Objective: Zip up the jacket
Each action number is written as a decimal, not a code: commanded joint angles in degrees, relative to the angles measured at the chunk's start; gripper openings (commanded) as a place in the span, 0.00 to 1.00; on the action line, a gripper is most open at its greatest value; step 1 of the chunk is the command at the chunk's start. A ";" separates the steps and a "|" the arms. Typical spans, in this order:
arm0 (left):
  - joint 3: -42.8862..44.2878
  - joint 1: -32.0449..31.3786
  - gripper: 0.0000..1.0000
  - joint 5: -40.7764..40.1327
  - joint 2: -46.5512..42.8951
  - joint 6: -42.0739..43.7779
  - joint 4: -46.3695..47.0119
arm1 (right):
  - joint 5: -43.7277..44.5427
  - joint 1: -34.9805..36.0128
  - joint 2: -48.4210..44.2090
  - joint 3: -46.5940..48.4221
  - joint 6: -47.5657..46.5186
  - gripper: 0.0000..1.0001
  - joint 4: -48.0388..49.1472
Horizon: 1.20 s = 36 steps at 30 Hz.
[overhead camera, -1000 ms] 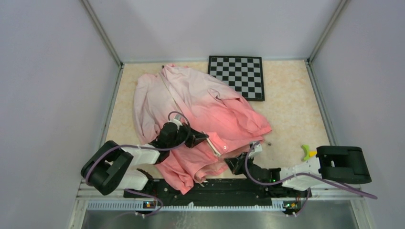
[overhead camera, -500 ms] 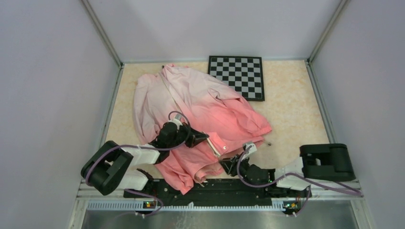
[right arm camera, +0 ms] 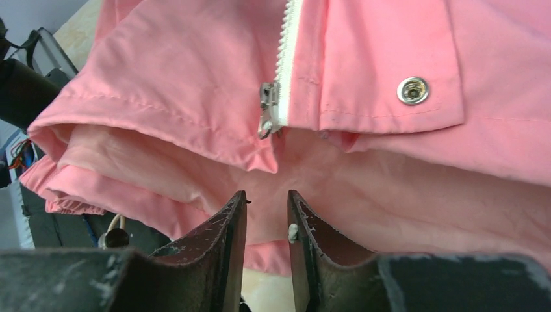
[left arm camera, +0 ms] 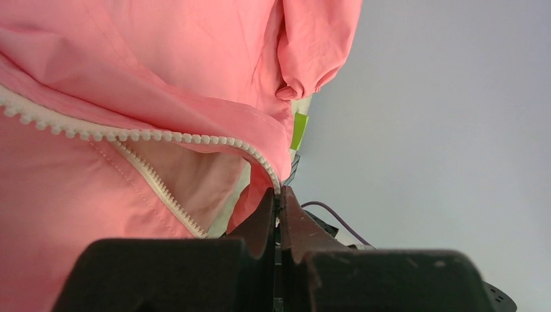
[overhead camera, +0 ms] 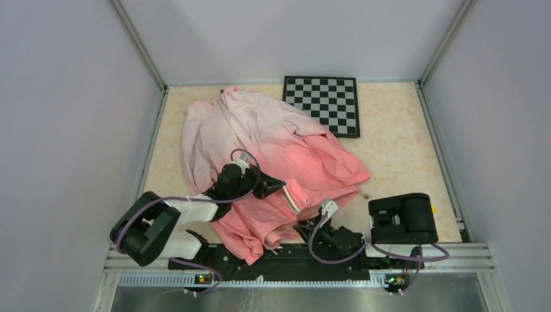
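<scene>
Beige speckled tabletop (overhead camera: 403, 149) floors a grey-walled cell, with both arm bases on the rail at the bottom of the overhead frame.

Nearest that rail, low and just right of centre, the right gripper (right arm camera: 267, 194) points left at the coral hem. Its fingers stand slightly parted with nothing between them. In its wrist view the metal slider (right arm camera: 265, 112) hangs directly above the gap, apart from both fingertips. The white teeth (right arm camera: 286, 39) run on from the slider straight toward the top of the frame. A silver snap (right arm camera: 413, 90) sits on the flap to the right.

A little farther in and to the left, the left gripper (left arm camera: 277, 192) is pinched shut on the loose end of the other zipper edge and holds it raised.

Beyond them the jacket (overhead camera: 279, 140) lies spread across the middle of the table. It pales toward the collar at upper left, so its zipper line runs diagonally from the lower centre to there. The right arm is plainly the nearer one to the slider, and the coming move likely needs a short reach forward along that line to close on it.

Farthest back, a chessboard (overhead camera: 327, 103) touches the jacket's upper right edge, below the walls (overhead camera: 286, 32).
</scene>
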 commanded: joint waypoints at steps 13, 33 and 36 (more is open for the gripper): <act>1.44 0.31 0.00 -0.17 -2.78 1.52 -1.11 | 9.22 3.18 -1.32 -0.75 -4.13 0.17 14.01; 1.23 0.33 0.00 0.56 -2.72 1.64 0.05 | 8.85 3.22 -3.32 2.38 -6.92 0.18 14.01; 1.31 0.34 0.00 0.56 -2.71 1.66 0.21 | 9.65 3.24 -2.47 2.67 -6.81 0.18 13.93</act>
